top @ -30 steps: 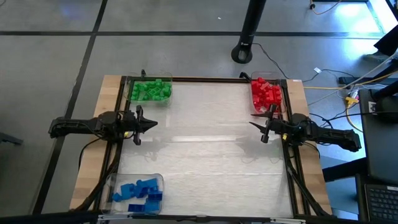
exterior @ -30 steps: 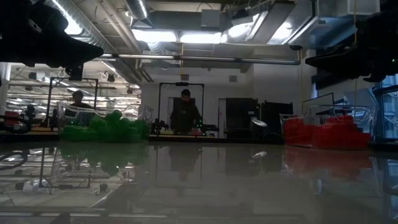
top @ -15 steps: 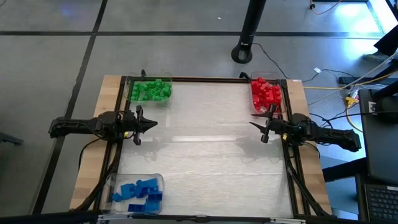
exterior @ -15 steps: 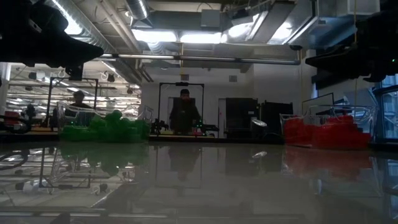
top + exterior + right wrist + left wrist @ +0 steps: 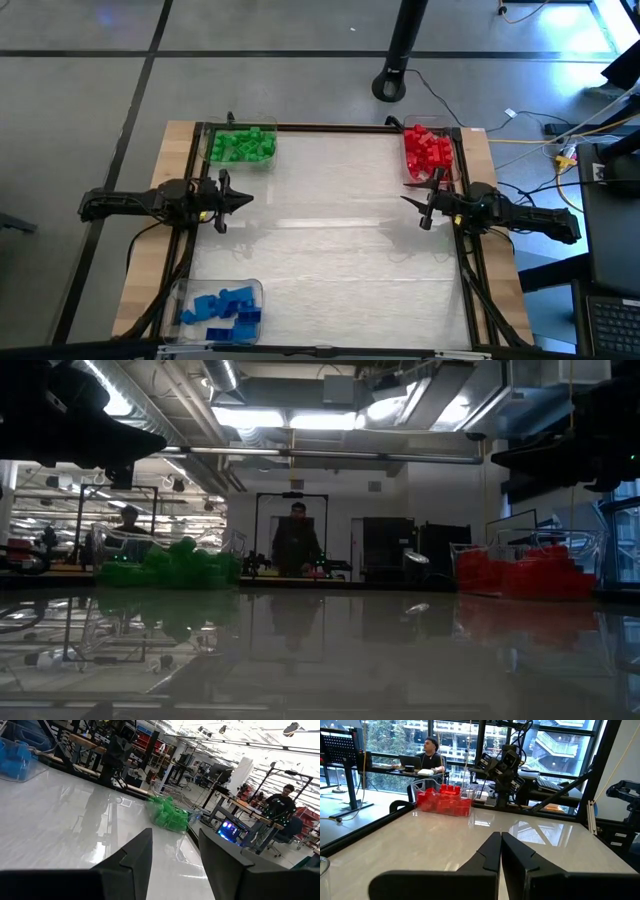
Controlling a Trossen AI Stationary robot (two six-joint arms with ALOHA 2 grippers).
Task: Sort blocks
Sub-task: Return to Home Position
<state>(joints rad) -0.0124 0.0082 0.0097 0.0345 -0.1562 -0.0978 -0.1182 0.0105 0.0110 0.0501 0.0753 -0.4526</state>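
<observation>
Left gripper (image 5: 243, 197) is hanging over the left edge of the table (image 5: 330, 260), about halfway along it and pointing inward. On its wrist camera I'm seeing the two fingers (image 5: 487, 852) pressed together with nothing between them. The right gripper (image 5: 408, 201) is opposite, over the right edge, facing the left one across the table. Its fingers (image 5: 132, 852) are spread apart and hold nothing.

Now the blocks, each colour in its own clear tray (image 5: 188, 290). The green blocks (image 5: 241, 145) are piled at the far left corner. The red blocks (image 5: 428, 150) are at the far right corner, just beyond the right gripper. The blue blocks (image 5: 222, 306) are at the near left corner, well apart from both grippers.

From table height I get the green pile (image 5: 170, 565) on one side and the red pile (image 5: 520, 575) on the other, both at the far edge. A person (image 5: 298, 545) stands in the room beyond, between them. The left wrist camera looks across at the red pile (image 5: 442, 801), with the right arm (image 5: 502, 767) just beside it. The right wrist camera picks up the green pile (image 5: 167, 815).
</observation>
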